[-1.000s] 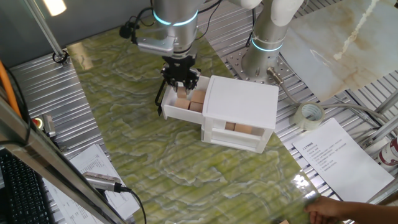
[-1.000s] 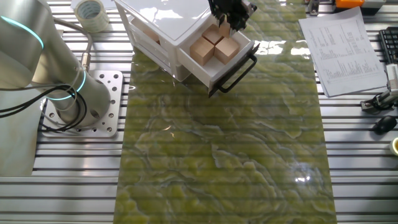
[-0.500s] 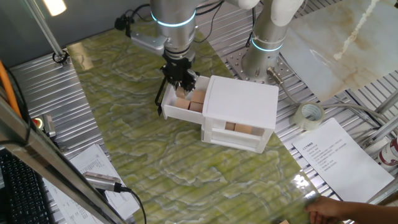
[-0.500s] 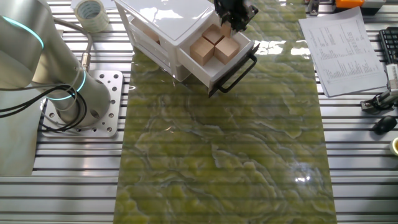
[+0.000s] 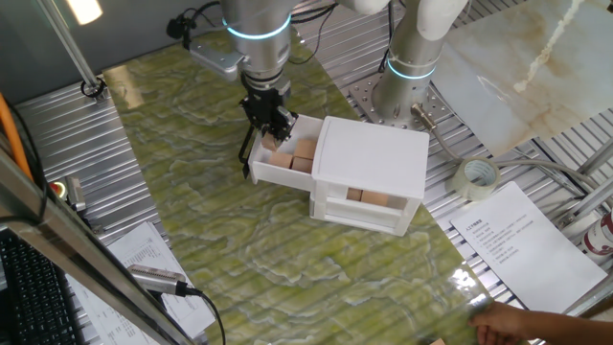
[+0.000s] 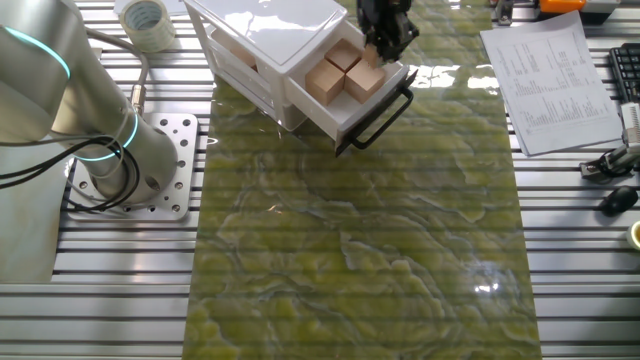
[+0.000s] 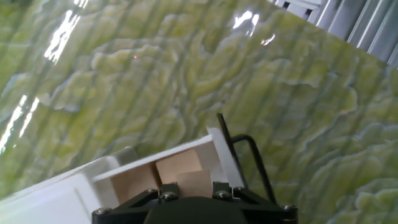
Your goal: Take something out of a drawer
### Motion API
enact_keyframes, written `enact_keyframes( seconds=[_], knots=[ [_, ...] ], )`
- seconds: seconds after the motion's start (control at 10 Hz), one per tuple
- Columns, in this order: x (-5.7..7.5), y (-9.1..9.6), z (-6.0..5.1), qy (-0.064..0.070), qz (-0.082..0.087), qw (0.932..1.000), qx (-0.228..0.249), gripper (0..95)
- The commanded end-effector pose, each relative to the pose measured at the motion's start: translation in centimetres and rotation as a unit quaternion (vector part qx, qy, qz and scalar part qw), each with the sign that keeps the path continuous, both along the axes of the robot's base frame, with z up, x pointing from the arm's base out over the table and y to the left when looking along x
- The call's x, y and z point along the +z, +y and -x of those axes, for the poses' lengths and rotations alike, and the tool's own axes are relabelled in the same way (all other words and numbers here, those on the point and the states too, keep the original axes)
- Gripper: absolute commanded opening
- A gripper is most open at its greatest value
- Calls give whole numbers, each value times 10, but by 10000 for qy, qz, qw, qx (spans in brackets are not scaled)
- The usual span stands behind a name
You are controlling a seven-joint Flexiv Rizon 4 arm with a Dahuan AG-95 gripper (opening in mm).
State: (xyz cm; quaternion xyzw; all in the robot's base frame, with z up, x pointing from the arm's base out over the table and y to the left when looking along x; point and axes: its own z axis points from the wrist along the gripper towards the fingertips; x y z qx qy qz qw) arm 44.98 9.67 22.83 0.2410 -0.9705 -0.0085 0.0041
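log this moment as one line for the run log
phase: holding | gripper: shut on wooden cube, above the front corner | drawer: pulled open, other cubes inside | cabinet: upright

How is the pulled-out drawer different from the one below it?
The top drawer is pulled out of the cabinet; the lower drawer stays pushed in. The top one's wooden cubes show from above; the lower one's cubes only peek through its front. The end effector hangs over the top one only. Both are white and hold cubes.
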Motion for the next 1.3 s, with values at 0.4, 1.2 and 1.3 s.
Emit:
enact_keyframes(
  seconds=[0.4, 1.2, 1.3],
  knots=[
    [1, 9, -15, -56, -162, 9998, -100, 0],
    [4, 22, -28, -152, -215, 9987, -440, 0],
    [7, 31, -34, -185, -258, 9984, -462, 0]
  ],
)
